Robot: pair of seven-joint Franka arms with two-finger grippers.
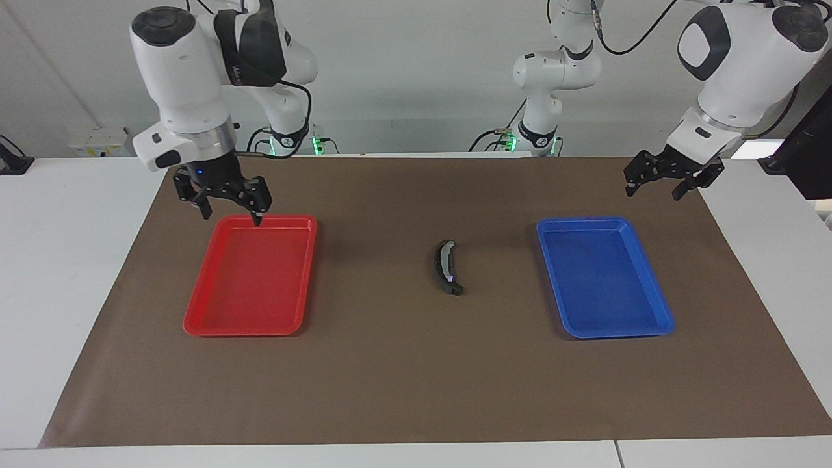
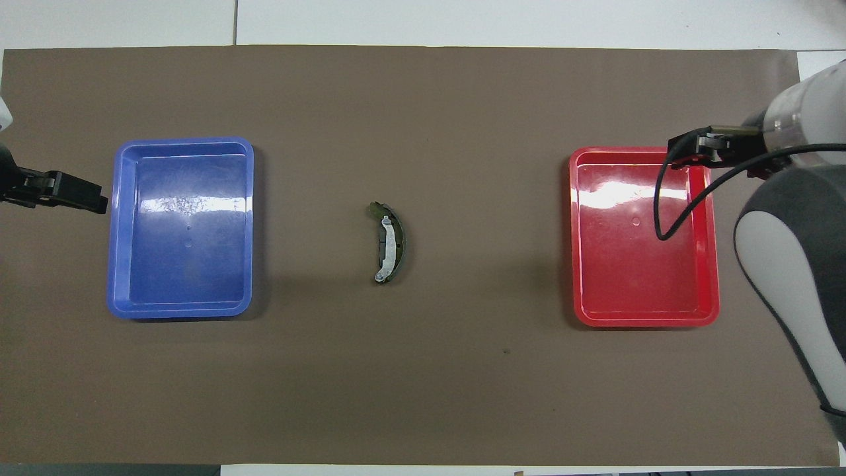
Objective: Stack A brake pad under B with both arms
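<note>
Overhead view is showing B (image 2: 390, 243), the long crescent pad with its light grey strip, lying on the brown mat (image 2: 423, 396) that is covering the surface, about midway between the blue tray (image 2: 114, 225) and the red tray (image 2: 712, 264). Beneath B a darker piece is peeking out at its end (image 1: 457, 290), which I am reading as the A brake pad, so the stack is looking finished; how squarely the two are sitting together cannot be told. Both trays are holding nothing. Away from B, toward the right arm's end of the surface, the right gripper (image 1: 231, 207) is hanging over the red tray's upper right corner in the overhead view, its fingers spread and grasping nothing. Toward the left arm's end, the left gripper (image 1: 663, 185) is hovering over the mat beside the blue tray, fingers likewise released and carrying nothing. By my judgement the stacking step is done and both arms are standing clear; the next move is calling only for a check that B is resting steadily on A
</note>
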